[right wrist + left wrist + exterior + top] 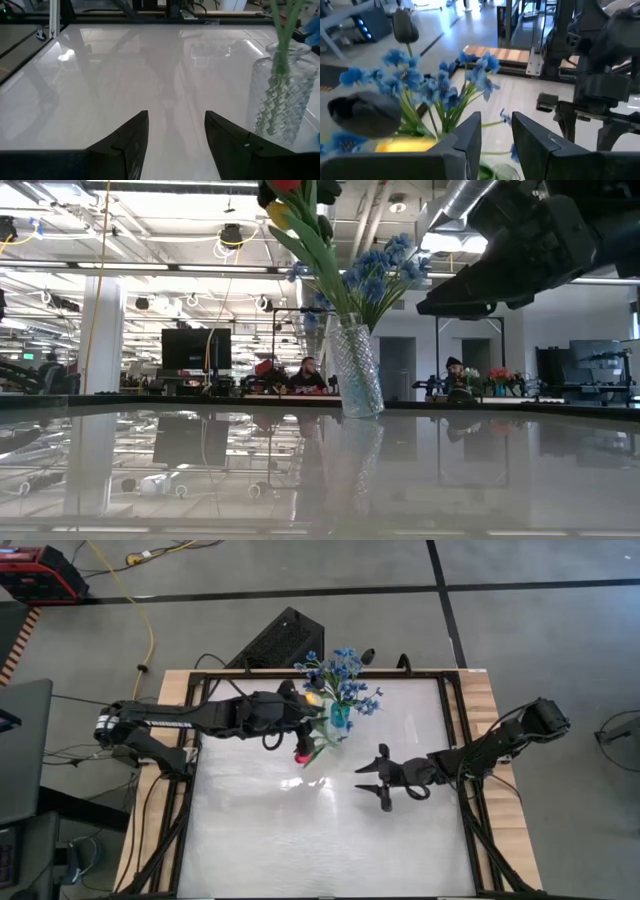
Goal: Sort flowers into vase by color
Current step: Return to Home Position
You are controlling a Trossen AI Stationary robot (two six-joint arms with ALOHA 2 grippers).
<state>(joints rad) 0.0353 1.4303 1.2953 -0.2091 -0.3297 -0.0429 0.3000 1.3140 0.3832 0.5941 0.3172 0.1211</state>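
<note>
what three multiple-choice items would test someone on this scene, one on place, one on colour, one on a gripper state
1. Which gripper is nearer the vase?
A. the right gripper
B. the left gripper
C. both equally far

2. What colour are most of the small blossoms in the vase?
A. blue
B. white
C. orange

3. What state is the right gripper in?
A. shut on a flower
B. shut on the vase
C. open and empty

Answers:
1 B: in the high view the left gripper sits right by the bunch in the vase, while the right gripper is off to the side.
2 A: the blue blossoms fill most of the bunch.
3 C: its wrist view shows its fingers well apart, with only bare table between them.
</note>
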